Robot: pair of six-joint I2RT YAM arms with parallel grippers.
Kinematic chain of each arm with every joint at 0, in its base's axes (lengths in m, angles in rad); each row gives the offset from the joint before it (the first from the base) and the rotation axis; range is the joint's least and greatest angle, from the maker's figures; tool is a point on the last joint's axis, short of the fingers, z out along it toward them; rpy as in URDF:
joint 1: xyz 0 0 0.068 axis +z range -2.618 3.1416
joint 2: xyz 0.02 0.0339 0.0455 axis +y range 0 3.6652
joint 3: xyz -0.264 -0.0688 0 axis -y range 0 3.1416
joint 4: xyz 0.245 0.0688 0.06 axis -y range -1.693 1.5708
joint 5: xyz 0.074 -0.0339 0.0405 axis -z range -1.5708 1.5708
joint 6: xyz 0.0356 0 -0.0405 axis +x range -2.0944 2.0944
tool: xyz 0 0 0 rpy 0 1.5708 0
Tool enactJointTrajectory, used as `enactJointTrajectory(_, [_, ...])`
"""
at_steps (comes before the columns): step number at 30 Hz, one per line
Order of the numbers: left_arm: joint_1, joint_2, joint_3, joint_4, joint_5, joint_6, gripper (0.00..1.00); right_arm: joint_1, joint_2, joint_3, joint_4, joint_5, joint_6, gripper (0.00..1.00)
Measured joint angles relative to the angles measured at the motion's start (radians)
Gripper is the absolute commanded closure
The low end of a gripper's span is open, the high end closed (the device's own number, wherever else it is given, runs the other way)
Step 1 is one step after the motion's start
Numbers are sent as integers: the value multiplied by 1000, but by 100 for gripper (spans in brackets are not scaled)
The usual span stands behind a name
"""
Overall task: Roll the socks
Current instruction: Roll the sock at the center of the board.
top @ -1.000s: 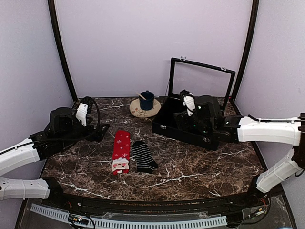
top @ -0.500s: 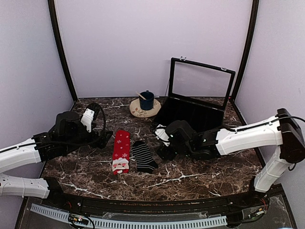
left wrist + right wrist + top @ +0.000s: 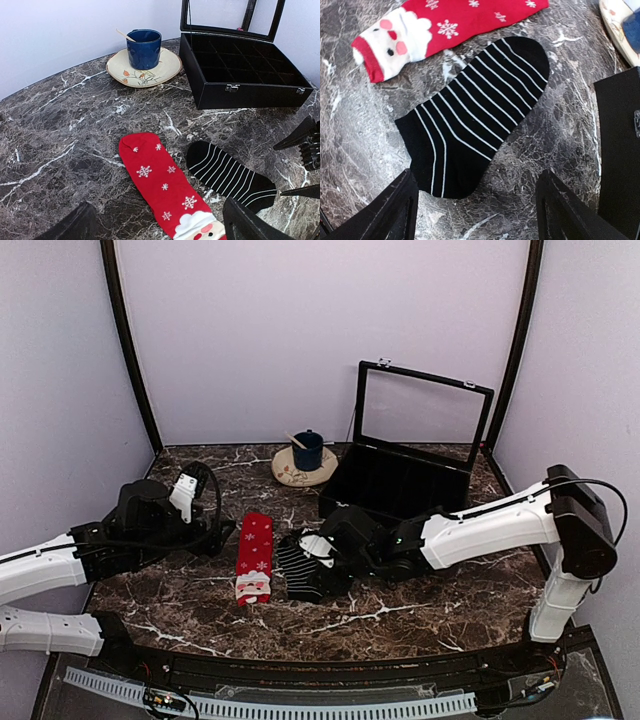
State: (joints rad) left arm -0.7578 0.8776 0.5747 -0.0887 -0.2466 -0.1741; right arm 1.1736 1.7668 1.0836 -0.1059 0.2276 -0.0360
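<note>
Left hand hangs well above the table, toward the left edge of the dark marbled surface, fingers spread apart, aimed at the red snowflake-and-Santa fabric sock lying flat mid-surface. Just beside it lies the black white-striped fabric sock. The right hand, arm stretched leftward, hovers over it, fingers apart.

Dark marble table; plain lilac walls; black corner poles; even light.
</note>
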Motion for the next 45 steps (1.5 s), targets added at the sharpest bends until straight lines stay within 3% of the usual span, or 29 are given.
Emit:
enactJointTrajectory(14, [-5,61,0,6,6,-2,10,3,43,34,-98,-147,-50,33])
enactJointTrajectory(30, [-4,74,-1,35,19,-2,12,3,116,125,-172,-188,-117,40])
enactJointTrajectory(35, [-4,74,-3,42,19,-2,12,3,139,130,-191,-190,-135,50])
enactJointTrajectory(45, [-5,85,-3,51,19,-2,13,4,147,129,-200,-191,-139,80])
